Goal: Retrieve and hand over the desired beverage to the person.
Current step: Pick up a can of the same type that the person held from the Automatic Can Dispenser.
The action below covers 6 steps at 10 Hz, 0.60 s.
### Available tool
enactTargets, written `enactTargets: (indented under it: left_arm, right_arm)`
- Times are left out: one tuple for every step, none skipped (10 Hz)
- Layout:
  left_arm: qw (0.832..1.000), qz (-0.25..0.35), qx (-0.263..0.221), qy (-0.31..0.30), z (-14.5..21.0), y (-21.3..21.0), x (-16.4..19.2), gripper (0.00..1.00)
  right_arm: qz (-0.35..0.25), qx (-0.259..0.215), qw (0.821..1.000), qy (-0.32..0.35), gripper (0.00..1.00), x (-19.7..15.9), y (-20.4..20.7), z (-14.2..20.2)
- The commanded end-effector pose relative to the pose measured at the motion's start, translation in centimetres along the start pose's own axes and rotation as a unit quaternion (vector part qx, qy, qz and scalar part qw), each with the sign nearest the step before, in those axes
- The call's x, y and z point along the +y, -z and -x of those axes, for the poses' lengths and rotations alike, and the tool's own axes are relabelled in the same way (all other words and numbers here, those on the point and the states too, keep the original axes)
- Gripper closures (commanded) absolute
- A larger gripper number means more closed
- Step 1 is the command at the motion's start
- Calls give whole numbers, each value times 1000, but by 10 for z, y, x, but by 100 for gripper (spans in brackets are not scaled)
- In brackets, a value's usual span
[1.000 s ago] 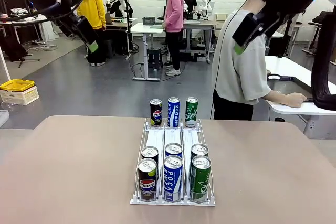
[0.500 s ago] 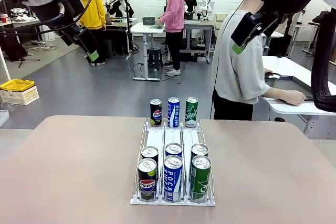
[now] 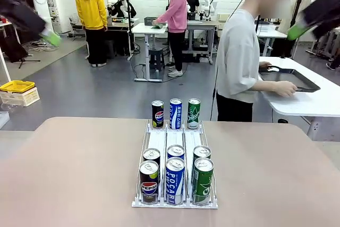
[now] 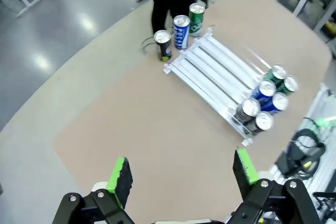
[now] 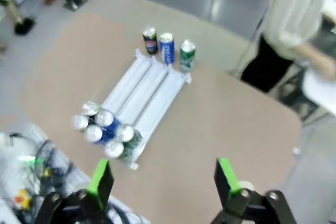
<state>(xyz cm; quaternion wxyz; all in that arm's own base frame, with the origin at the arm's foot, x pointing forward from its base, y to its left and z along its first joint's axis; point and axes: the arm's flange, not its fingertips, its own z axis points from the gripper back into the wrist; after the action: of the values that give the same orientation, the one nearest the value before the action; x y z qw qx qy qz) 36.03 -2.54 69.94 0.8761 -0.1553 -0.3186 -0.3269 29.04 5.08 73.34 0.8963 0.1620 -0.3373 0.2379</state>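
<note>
– Where is the left pincer [image 4: 181, 169]?
– High up on the left. It is spread wide and holds nothing.
– And the drinks?
– Six cans [image 3: 175, 176] stand at the near end of a white rack [image 3: 175, 137], in the middle of the surface [image 3: 69, 168]. Three more stand at its far end.
– The person [image 3: 239, 62]?
– Far right, turned sideways.
– The right pincer [image 5: 163, 178]?
– High on the right, wide too, empty.

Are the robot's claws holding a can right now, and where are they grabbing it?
No, nothing is held. The left claw and the right claw are both open and empty.
</note>
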Motion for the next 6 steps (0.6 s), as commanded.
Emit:
enactTargets:
  left_arm:
    - [996,57,-26,-56,26,-21,34,0]
    - [993,76,-47,-73,40,-32,47,0]
    - [991,81,-63,-86,51,-44,57,0]
    - [988,92,-75,-101,65,-58,64,0]
    - [985,105,-85,-107,74,-69,63,0]
    - [983,118,-86,-115,85,-80,62,0]
  right_arm:
    - [-70,-58,994,65,0,-42,-27,24]
    - [-79,-80,990,91,0,-62,-39,36]
    - [-92,-97,986,104,0,-77,-49,47]
    - [-81,-95,986,112,0,-87,-59,60]
    - [-61,-70,990,109,0,-91,-59,69]
    - [-31,-37,992,113,0,-96,-52,76]
